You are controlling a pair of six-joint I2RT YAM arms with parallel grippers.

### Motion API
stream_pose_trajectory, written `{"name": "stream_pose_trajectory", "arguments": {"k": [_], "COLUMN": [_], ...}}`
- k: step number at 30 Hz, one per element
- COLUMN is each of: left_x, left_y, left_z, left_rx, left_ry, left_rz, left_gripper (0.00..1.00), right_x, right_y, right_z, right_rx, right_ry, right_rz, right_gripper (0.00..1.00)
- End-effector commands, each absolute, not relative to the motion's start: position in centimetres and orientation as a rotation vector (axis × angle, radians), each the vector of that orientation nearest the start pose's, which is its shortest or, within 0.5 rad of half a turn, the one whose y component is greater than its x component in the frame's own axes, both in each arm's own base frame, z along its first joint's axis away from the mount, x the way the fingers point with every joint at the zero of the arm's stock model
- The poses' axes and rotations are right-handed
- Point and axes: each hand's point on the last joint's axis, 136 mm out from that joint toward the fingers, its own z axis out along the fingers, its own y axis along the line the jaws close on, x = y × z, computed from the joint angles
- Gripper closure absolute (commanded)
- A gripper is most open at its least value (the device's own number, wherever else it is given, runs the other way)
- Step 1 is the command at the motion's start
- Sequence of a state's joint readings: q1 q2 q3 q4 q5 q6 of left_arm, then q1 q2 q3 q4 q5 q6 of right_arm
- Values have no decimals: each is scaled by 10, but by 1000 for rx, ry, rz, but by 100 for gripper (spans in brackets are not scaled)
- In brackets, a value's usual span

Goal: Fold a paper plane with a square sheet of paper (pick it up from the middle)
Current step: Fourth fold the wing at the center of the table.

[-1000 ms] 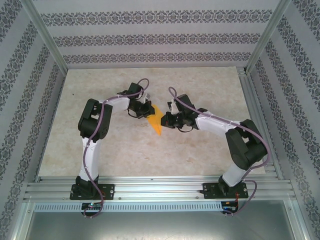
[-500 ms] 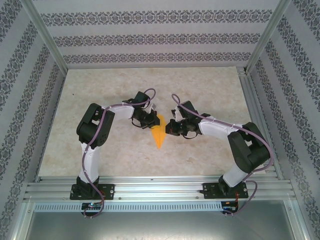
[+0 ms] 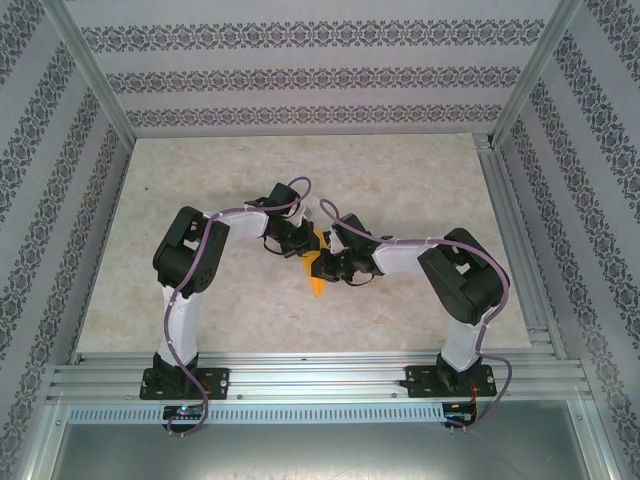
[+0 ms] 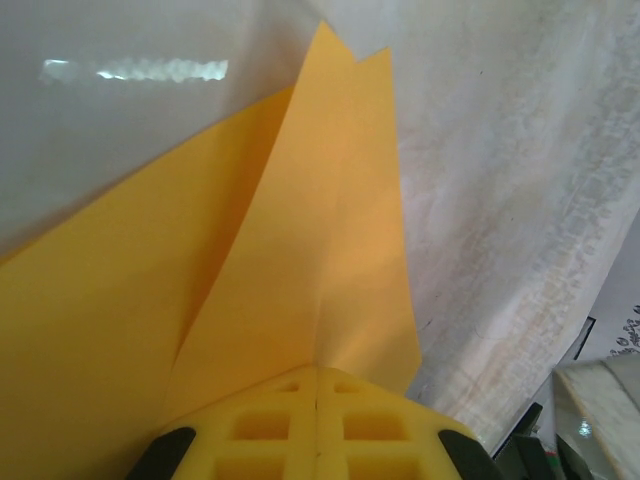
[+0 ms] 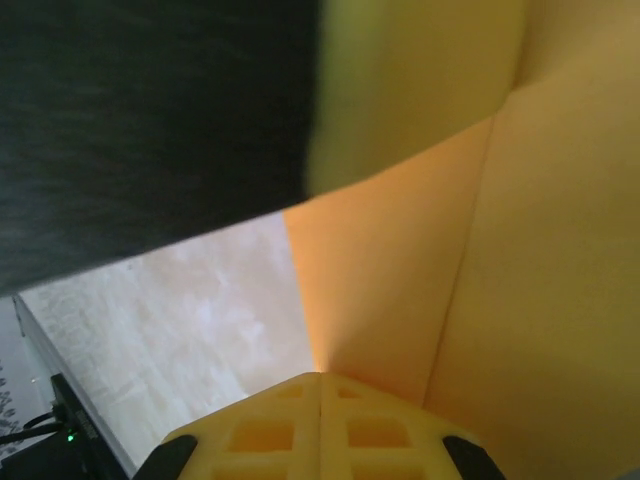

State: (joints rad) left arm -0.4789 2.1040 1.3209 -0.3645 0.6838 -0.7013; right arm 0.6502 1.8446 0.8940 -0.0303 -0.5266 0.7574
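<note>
Left claw (image 3: 301,245) and right claw (image 3: 329,263) sit close together over the bench (image 3: 200,190) middle; we see the left clamped and the right pressing on the folded paper (image 3: 317,282), its tip pointing toward the arms' bases.

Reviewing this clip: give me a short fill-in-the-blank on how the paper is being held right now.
1. The folded paper is ____ in colour.
2. In the top view, its pointed tip aims at the ____ edge of the table, where the arm bases sit.
3. The left gripper is shut on it and the right gripper only presses on it, so the number of grippers holding it is ____.
4. In the left wrist view, the gripper's pads are ____.

Missing words: orange; near; one; yellow.
</note>
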Motion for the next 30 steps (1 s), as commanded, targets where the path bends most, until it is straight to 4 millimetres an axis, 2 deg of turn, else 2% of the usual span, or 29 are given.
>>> {"name": "stream_pose_trajectory", "arguments": {"k": [1, 5, 9, 14, 17, 20, 27, 30], "left_x": [354, 365, 387, 417, 427, 429, 421, 405], "left_y": [-303, -301, -298, -294, -291, -294, -301, -303], "left_z": [23, 30, 35, 37, 30, 37, 98, 99], "left_rx": [-101, -76, -75, -63, -46, -29, 48, 45], "left_ry": [2939, 2926, 2890, 2837, 2842, 2811, 2677, 2703], "left_rz": [-1166, -1111, -1085, -1063, -1042, -1106, -1235, -1301], "left_gripper": [98, 98, 97, 97, 97, 95, 91, 92], "right_x": [259, 231, 212, 204, 205, 208, 212, 212], "right_y": [310, 292, 284, 281, 280, 281, 282, 282], "right_z": [-3, -27, -37, -39, -39, -37, -39, -40], "right_rx": [-84, -74, -68, -57, -49, -44, -34, -29], "right_ry": [2891, 2988, 3021, 3024, 3017, 3004, 2999, 2999], "right_rz": [1022, 940, 958, 982, 986, 997, 991, 989], "right_gripper": [100, 100, 100, 100, 100, 100, 100, 100]}}
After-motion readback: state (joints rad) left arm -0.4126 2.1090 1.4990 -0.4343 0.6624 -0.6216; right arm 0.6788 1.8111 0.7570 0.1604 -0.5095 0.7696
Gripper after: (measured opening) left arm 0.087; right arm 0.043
